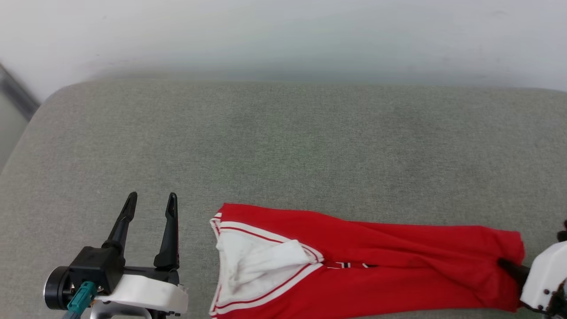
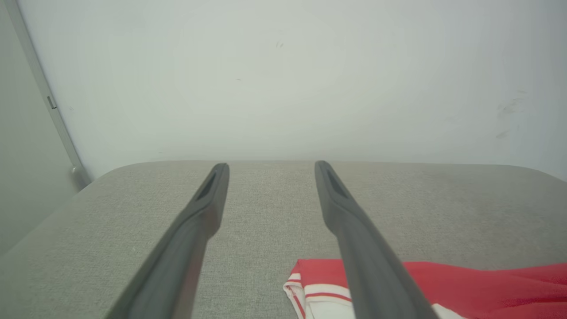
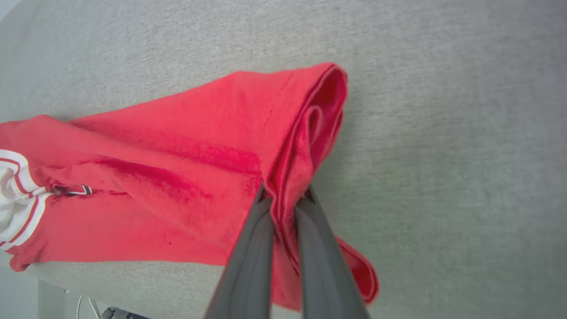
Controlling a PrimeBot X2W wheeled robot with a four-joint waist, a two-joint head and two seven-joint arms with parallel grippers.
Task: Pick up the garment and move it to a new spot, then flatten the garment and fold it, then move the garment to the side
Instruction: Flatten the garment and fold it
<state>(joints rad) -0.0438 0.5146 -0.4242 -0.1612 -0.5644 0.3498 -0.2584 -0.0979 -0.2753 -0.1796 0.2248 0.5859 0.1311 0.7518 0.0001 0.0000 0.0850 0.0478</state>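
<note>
The garment (image 1: pixel 390 261), red with a white sleeve and striped trim at its left end, lies folded into a long band near the front edge of the grey cushion (image 1: pixel 283 141). My right gripper (image 1: pixel 509 267) is at the band's right end, shut on the bunched red hem (image 3: pixel 288 195). In the right wrist view the garment (image 3: pixel 177 177) stretches off to the left, lifted a little at the pinch. My left gripper (image 1: pixel 152 199) stands open and empty just left of the garment's sleeve end. In the left wrist view the left gripper (image 2: pixel 271 167) hovers with the garment's corner (image 2: pixel 443 288) beside its right finger.
A pale wall (image 1: pixel 283 35) rises directly behind the cushion. The cushion's left corner is rounded, with a grey strip (image 1: pixel 15 95) beyond it. Bare grey fabric lies behind the garment.
</note>
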